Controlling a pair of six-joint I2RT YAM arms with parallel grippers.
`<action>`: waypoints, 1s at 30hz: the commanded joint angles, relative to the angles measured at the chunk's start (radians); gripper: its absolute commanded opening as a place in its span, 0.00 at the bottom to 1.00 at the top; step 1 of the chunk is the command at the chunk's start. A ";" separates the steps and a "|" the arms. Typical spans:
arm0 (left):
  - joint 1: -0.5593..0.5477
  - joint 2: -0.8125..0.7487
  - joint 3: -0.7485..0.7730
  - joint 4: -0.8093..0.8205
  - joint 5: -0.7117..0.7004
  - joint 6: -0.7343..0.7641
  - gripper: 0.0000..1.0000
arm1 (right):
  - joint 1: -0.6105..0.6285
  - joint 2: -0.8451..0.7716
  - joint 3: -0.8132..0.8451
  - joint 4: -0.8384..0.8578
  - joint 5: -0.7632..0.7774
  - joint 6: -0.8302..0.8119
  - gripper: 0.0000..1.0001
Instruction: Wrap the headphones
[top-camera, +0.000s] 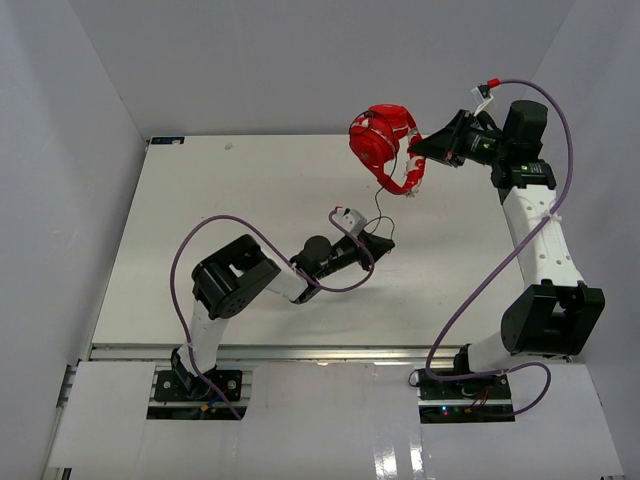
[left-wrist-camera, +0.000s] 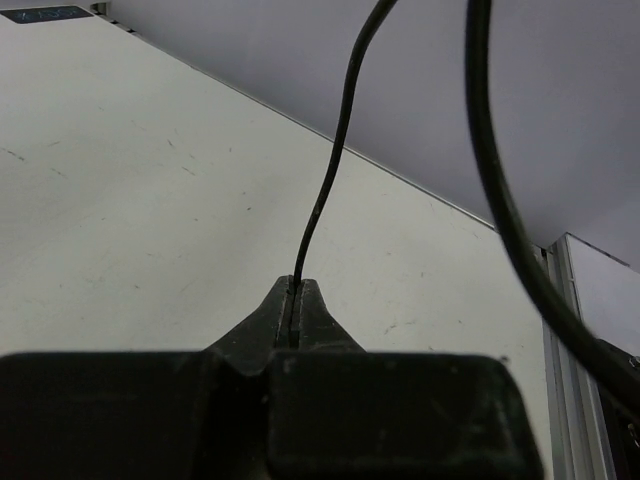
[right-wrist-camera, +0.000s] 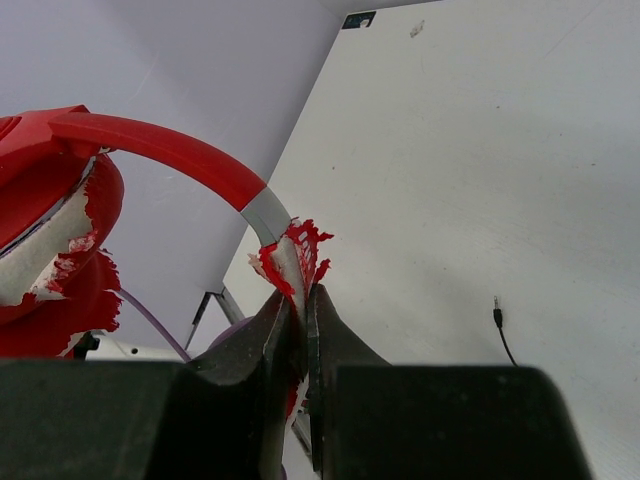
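The red headphones (top-camera: 380, 140) hang in the air above the table's far right part. My right gripper (top-camera: 416, 150) is shut on the frayed red-and-white padding of their headband (right-wrist-camera: 170, 150), with the fingertips (right-wrist-camera: 283, 305) pinching it; an ear cup (right-wrist-camera: 50, 230) shows at the left. The thin black cable (top-camera: 380, 200) drops from the headphones to my left gripper (top-camera: 387, 240). In the left wrist view that gripper (left-wrist-camera: 296, 287) is shut on the cable (left-wrist-camera: 335, 150), low over the table. A second stretch of the cable (left-wrist-camera: 490, 170) passes close to the camera. The small plug (right-wrist-camera: 497, 315) is in the air.
The white table (top-camera: 250, 200) has grey walls behind and on both sides. Thick purple robot cables (top-camera: 215, 225) loop over each arm. A dark label (top-camera: 165, 141) sits at the far left corner. The table's metal edge (left-wrist-camera: 560, 330) runs along its front.
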 joint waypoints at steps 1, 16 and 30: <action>0.018 -0.019 -0.060 0.057 0.072 -0.016 0.00 | -0.019 -0.041 0.032 0.067 -0.065 0.052 0.08; 0.142 -0.071 -0.238 0.036 0.083 -0.075 0.00 | -0.050 -0.053 0.055 0.064 -0.110 0.046 0.08; 0.517 -0.028 0.461 -1.115 0.518 0.011 0.00 | 0.139 -0.148 0.106 -0.684 -0.023 -1.067 0.08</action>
